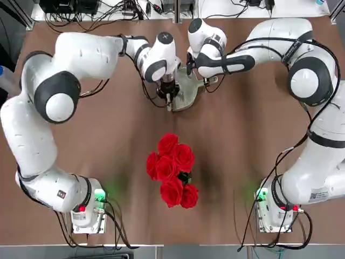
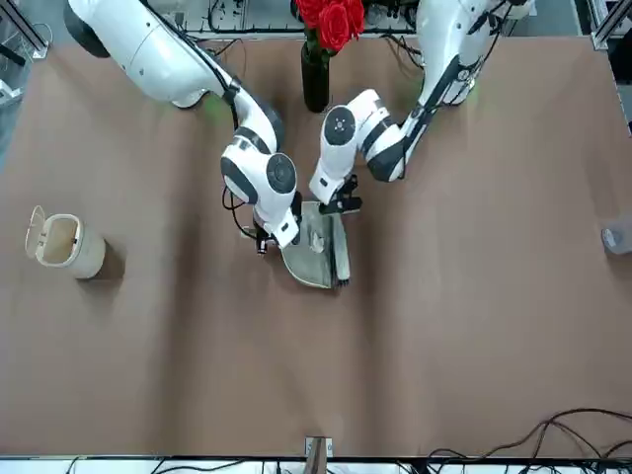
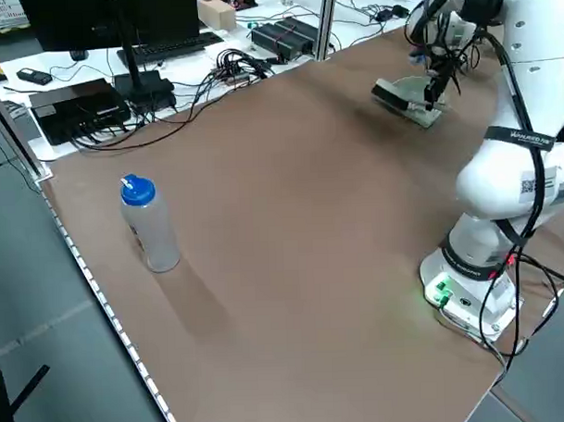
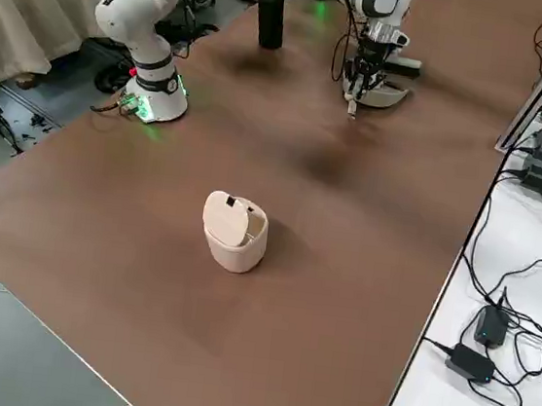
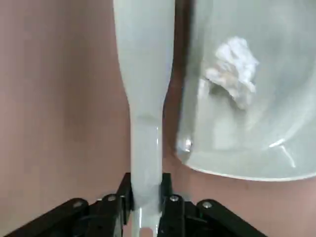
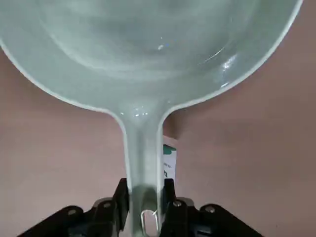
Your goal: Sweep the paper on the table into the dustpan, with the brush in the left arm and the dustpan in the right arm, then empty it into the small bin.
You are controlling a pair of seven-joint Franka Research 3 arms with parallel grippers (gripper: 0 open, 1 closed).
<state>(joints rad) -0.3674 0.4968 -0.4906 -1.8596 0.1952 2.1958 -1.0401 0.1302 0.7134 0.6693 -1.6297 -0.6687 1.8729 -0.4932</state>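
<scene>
Starting from the robot's far left, we have a clear bottle (image 3: 153, 227) with a blue cap (image 3: 138, 189), upright on the brown bench (image 1: 135, 216), well apart from the action. Moving right, here's the left arm (image 1: 86, 56), reaching over the bench with its pincer (image 5: 147, 186) closed on the handle of the brush (image 5: 145, 64), and that pale handle is caught squarely between the two fingers! Nearer the arm bases, red roses (image 1: 171, 167) stand in a dark vase (image 2: 316, 79), more or less level with that left pincer across the bench.

Now just beside the brush, look at this: the paper (image 5: 234, 70), a crumpled off-white wad, is inside the dustpan (image 6: 148, 74), close to the edge that faces the brush! The brush's dark bristles (image 2: 342, 271) run along that same edge of the pan; whether they touch it, I cannot tell.

On to the right arm (image 1: 269, 46), bent in from its own side, and its pincer (image 6: 146, 191) is clenched on the dustpan's stubby handle. The two pincers are near each other, the tools side by side between them. And out at the far right, well apart from both, stands the small bin (image 4: 237, 246), upright on the bench, its flip lid (image 4: 225, 217) raised and the opening showing.
</scene>
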